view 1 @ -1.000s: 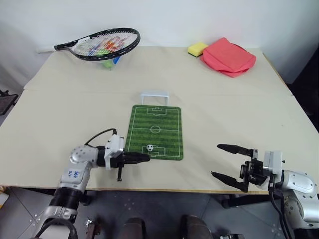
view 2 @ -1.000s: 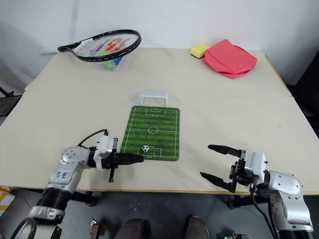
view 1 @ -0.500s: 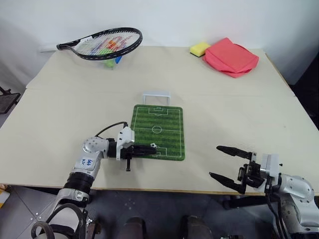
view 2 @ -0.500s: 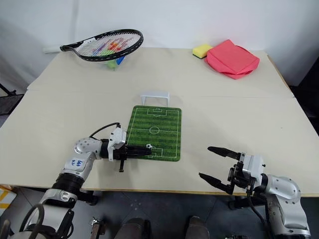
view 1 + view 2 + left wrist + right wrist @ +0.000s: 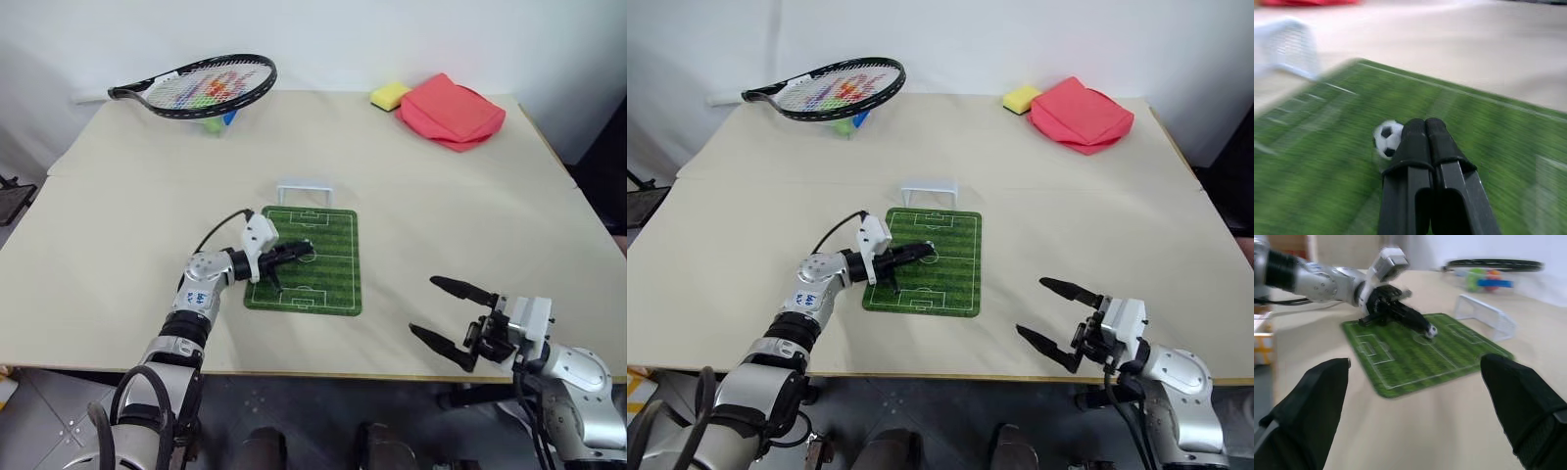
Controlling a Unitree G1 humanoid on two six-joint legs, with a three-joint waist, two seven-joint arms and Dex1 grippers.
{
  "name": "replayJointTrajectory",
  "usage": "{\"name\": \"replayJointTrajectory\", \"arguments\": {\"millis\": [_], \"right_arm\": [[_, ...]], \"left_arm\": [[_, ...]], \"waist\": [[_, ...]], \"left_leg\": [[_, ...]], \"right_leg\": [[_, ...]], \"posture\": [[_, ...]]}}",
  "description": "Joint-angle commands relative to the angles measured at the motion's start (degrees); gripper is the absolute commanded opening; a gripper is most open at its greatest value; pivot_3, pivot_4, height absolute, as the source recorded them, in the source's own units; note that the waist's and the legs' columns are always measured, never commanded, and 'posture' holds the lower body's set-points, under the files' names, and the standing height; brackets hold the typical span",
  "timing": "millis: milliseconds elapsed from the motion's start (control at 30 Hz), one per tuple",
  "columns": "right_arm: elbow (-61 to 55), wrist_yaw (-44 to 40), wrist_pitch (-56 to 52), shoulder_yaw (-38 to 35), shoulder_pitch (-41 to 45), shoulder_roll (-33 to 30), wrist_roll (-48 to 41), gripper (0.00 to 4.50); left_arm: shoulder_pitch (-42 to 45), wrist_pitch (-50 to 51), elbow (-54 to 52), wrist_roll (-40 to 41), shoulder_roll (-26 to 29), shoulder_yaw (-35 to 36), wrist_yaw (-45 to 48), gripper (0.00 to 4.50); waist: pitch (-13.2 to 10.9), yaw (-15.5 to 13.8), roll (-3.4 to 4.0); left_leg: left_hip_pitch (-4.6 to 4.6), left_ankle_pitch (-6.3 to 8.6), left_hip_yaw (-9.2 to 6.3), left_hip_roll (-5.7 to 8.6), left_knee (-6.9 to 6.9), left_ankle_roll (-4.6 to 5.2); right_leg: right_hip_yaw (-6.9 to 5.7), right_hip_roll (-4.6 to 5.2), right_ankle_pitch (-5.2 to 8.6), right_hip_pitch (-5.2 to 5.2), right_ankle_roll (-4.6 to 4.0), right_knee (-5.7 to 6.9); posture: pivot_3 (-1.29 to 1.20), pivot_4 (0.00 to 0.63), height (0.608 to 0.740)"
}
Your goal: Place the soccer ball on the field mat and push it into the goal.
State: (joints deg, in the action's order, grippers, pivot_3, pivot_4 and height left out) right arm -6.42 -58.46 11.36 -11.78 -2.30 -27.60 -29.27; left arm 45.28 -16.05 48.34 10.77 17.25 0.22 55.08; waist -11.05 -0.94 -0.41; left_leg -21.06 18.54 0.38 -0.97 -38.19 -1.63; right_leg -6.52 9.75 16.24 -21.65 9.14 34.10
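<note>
Nearest, at about 4 o'clock on the table [image 5: 470, 206], the right gripper [image 5: 449, 314] is seen near the front edge. Its two black fingers [image 5: 460, 290] are spread wide apart, and nothing is held between them.

A little farther in, at about 7 o'clock, the left gripper [image 5: 298, 250] is stretched out over the field mat [image 5: 333, 284]. Its two fingers are pressed tight together, and nothing is held in them. In the left wrist view the soccer ball [image 5: 1387, 138] is seen right at the closed fingertips [image 5: 1420, 137], touching or almost touching them on one side. It cannot be told which. The ball is seen on the green mat close to the middle circle.

The mat is laid flat near the middle of the table, with its short ends toward 6 and 12 o'clock. Just past its far end, at 12 o'clock from the mat, the goal [image 5: 304, 189] is stood, close to the mat's edge.

Farther back, at about 11 o'clock, a tennis racket [image 5: 201, 85] is laid over some small bright toys [image 5: 216, 122]. At about 1 o'clock a yellow sponge [image 5: 389, 96] is set just beside a folded red cloth [image 5: 451, 111].
</note>
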Motion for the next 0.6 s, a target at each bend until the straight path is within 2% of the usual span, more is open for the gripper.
{"name": "replayJointTrajectory", "arguments": {"millis": [33,133,267,333,433,600], "right_arm": [[-1.09,8.67,0.92,-2.33,2.28,3.33,1.32,4.50],[-1.05,10.68,1.58,-2.11,3.19,4.57,1.75,4.50],[-0.31,10.13,2.61,-1.55,3.45,4.60,1.44,4.50],[0.70,9.89,3.10,-1.61,4.07,4.53,1.31,4.50],[3.49,9.01,4.14,-1.85,6.21,4.18,1.15,4.50],[7.04,8.04,5.87,-2.09,8.74,3.92,1.70,4.50]], "left_arm": [[-3.52,0.98,-7.42,5.55,1.91,3.16,5.44,0.02],[-9.07,4.76,-15.85,8.95,6.07,5.54,7.84,0.02],[-15.33,11.42,-25.85,13.34,10.67,9.73,6.27,0.02],[-19.12,13.33,-29.54,14.28,13.31,12.81,4.53,0.02],[-28.67,16.66,-34.36,12.57,18.66,19.50,-2.35,0.02],[-36.78,18.46,-41.44,14.15,18.10,23.82,-8.29,0.02]], "waist": [[0.00,0.34,0.00],[0.00,0.67,0.01],[-0.01,0.97,0.02],[-0.01,0.47,0.02],[-0.02,1.39,0.04],[-0.05,0.64,0.08]], "left_leg": [[-0.02,0.00,0.01,0.00,0.01,0.00],[-0.03,0.00,0.02,0.00,0.00,0.00],[-0.02,0.00,0.00,-0.02,0.03,0.00],[-0.02,0.00,-0.03,-0.01,-0.03,0.00],[0.10,0.03,0.05,-0.02,0.05,0.00],[0.10,0.05,0.07,-0.09,0.11,-0.03]], "right_leg": [[0.02,0.00,0.00,-0.03,0.00,0.00],[0.05,0.00,0.00,-0.05,0.00,0.01],[0.06,0.00,0.00,-0.06,-0.01,0.02],[0.07,0.00,-0.01,-0.01,0.00,0.01],[0.19,0.00,-0.01,-0.02,-0.01,0.01],[0.23,-0.07,0.01,-0.07,-0.05,0.02]], "posture": [[0.00,0.150,0.740],[0.00,0.150,0.740],[0.00,0.150,0.740],[0.00,0.150,0.740],[0.00,0.150,0.740],[0.00,0.150,0.740]]}}
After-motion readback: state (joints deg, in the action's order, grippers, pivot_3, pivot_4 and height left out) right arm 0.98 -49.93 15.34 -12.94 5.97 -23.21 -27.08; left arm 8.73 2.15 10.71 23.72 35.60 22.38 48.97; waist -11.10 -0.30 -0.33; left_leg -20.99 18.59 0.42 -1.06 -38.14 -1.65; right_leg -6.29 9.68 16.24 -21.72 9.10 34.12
